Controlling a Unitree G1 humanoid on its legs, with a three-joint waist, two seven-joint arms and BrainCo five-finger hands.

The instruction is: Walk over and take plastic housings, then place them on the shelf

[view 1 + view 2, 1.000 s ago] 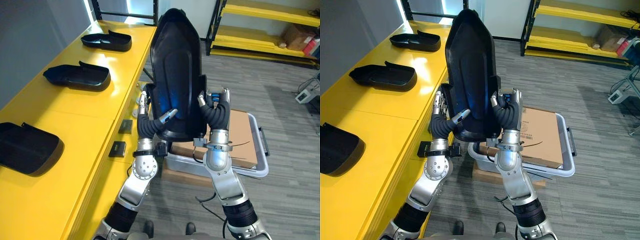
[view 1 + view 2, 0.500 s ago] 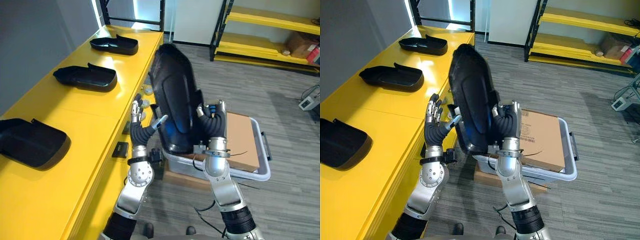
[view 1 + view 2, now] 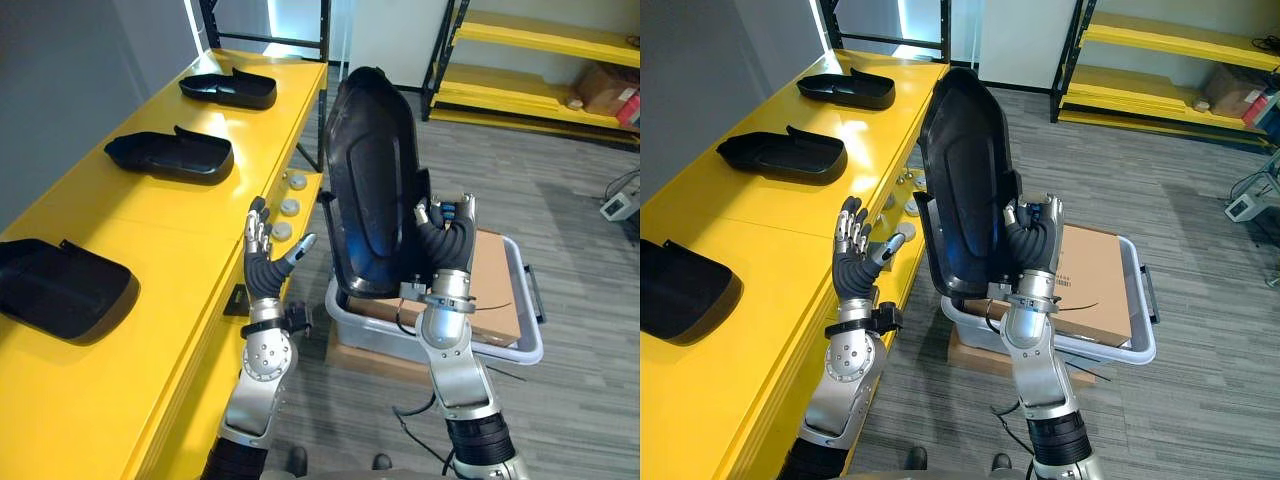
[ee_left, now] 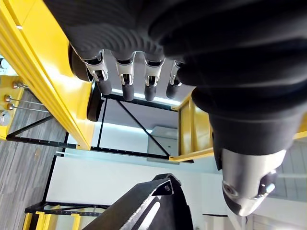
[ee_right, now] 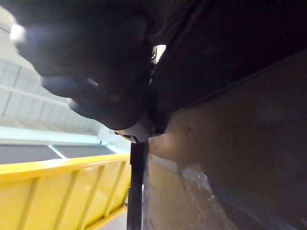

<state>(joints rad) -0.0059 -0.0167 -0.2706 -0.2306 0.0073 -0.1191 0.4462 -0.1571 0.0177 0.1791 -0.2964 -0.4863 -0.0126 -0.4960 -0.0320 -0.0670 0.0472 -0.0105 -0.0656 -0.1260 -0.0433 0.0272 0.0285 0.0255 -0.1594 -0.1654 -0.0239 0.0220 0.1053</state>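
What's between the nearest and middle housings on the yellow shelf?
Bare yellow shelf top, in the left eye view, between nearest housing and middle housing.

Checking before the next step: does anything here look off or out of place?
The big black housing stands on end, gripped near its bottom edge by the right hand alone; the left hand is open and apart from it, beside the yellow shelf. It looks top-heavy. The other housings lie flat there.
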